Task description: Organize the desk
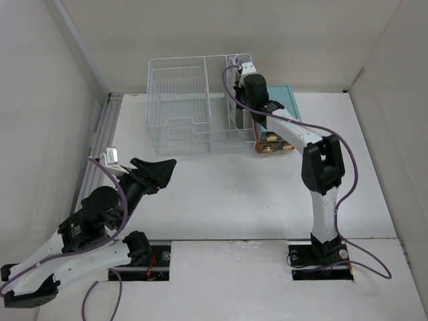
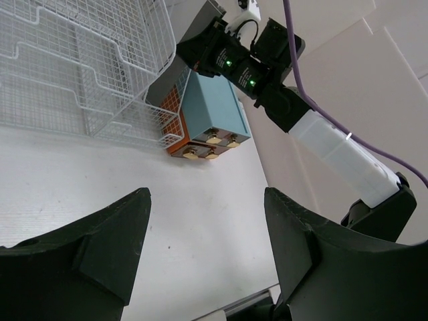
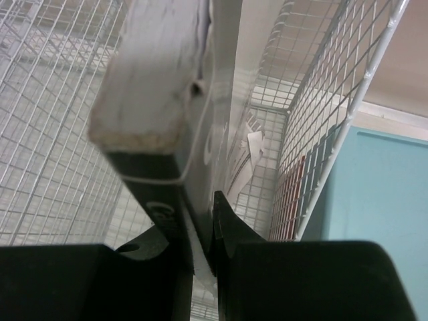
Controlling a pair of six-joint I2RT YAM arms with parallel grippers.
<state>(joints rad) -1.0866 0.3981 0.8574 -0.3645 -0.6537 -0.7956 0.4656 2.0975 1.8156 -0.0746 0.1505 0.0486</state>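
Jaws of the black two-finger left gripper (image 1: 155,167) wide apart, nothing between them. Hangs over the large flat matte white desk (image 1: 221,194). Below and ahead of those jaws, bare tabletop. Behind them, along the near edge, two rectangular cutouts with the arm bases bolted in.

Well ahead of the open jaws and slightly to their right, at the far side of the desk, a white wire-mesh rack (image 1: 177,100) with two compartments. Stepped wire shelves in the left one.

Further right, the right gripper (image 3: 202,247), reaching into the right compartment of the rack. Stands narrow, pinched on a thin dark slab (image 3: 154,100) with a pale grey, worn top. The slab stands upright across the jaws, reaching above and below them. Against the slab's right face, a flat white strip; cannot tell whether it is clamped too. Mesh walls close on both sides of the jaws.

Just right of those jaws, beyond the mesh wall, a small teal box (image 1: 286,101) with orange drawers and brass-coloured knobs. Sits on the desk, tight against the rack's right side.
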